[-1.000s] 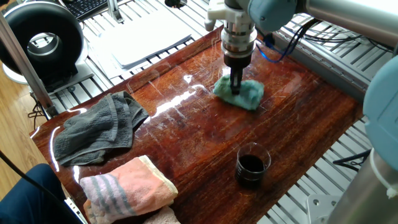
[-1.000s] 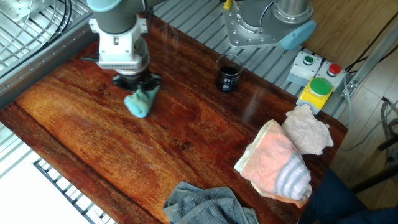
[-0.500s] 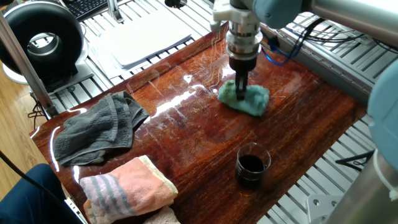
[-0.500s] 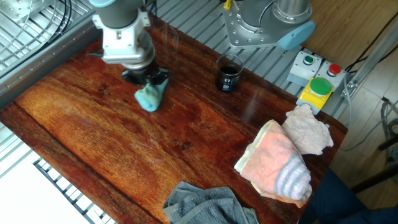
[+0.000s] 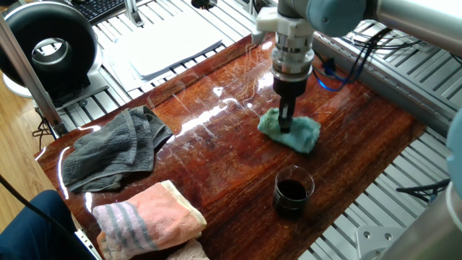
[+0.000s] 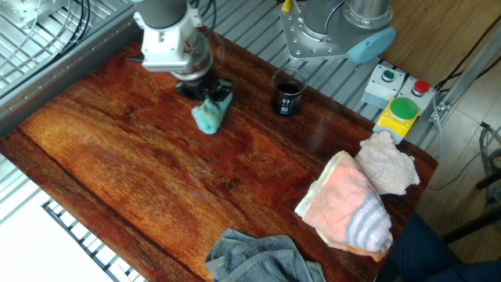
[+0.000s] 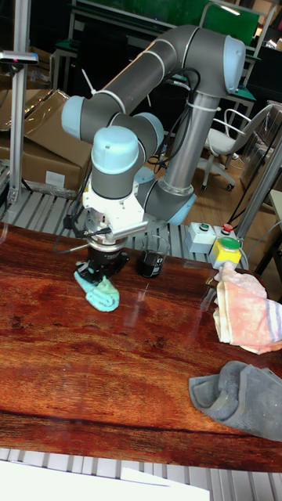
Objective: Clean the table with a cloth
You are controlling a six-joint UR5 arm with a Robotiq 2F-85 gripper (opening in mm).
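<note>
Gripper: the gripper [image 5: 286, 124] is pointing straight down in the upper middle of one fixed view, its fingers pinching together on the cloth [image 5: 291, 132] and pressing it onto the desk [image 5: 216, 155].
Cloth: the teal bundle is lying bunched under the gripper, touching the wood, in the upper left part of the other fixed view [image 6: 210, 115].
Glass: a glass of dark liquid [image 5: 292, 192] is standing near the cloth, apart from it.
Grey towel: a crumpled grey towel [image 5: 112, 148] is lying at the left of the frame.
Pink towel: a folded pink towel [image 5: 148, 215] is sitting at the lower left.
</note>
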